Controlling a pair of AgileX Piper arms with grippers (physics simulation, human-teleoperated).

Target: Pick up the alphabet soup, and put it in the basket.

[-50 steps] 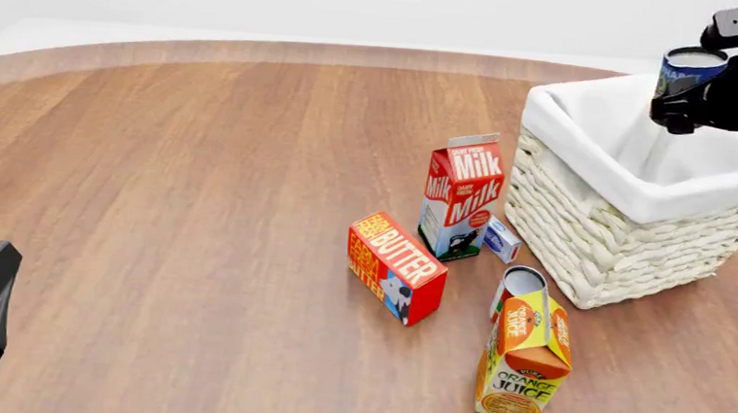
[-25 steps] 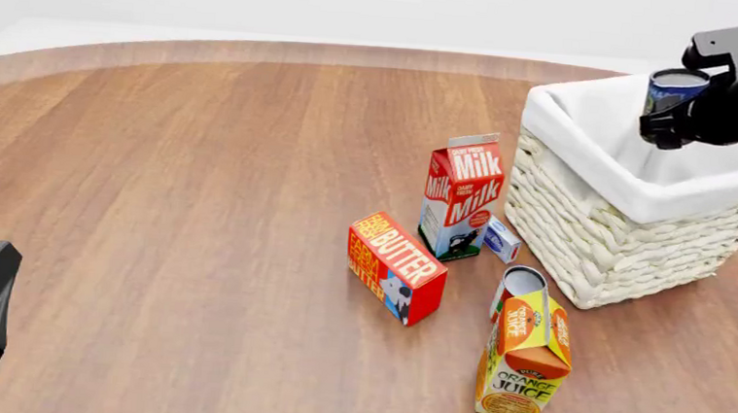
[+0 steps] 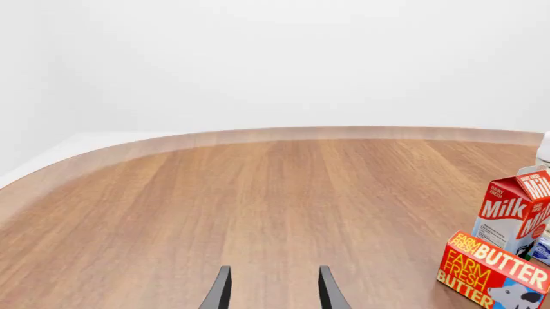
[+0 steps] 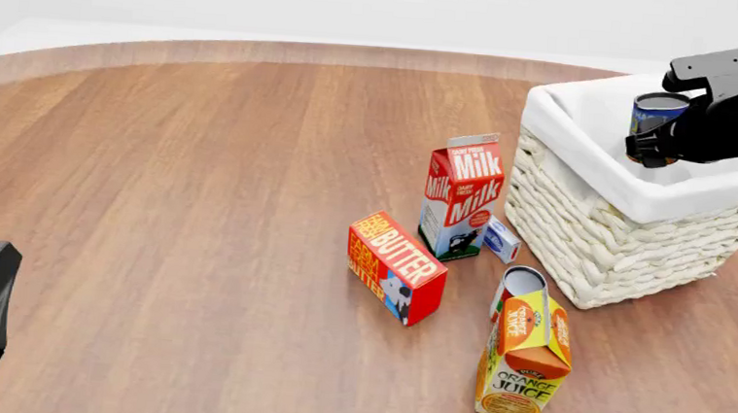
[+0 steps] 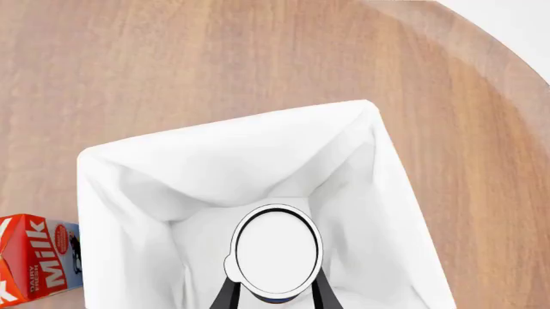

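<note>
The right gripper (image 5: 273, 293) is clamping the soup (image 5: 277, 252) by its sides, between the fingers, over the basket (image 5: 129, 161). The can is probably rigid, slick and fairly light. The left gripper (image 3: 273, 290) is hanging spread, holding nothing.

Between the matt black fingers of the right claw (image 4: 653, 139), the alphabet soup (image 4: 659, 114) shows a smooth pale lid and glossy printed label. Below it, the basket (image 4: 601, 237) is rough white wicker lined with soft matt cloth. The worktop (image 4: 215, 176) is smooth grained wood with a faint sheen.
</note>
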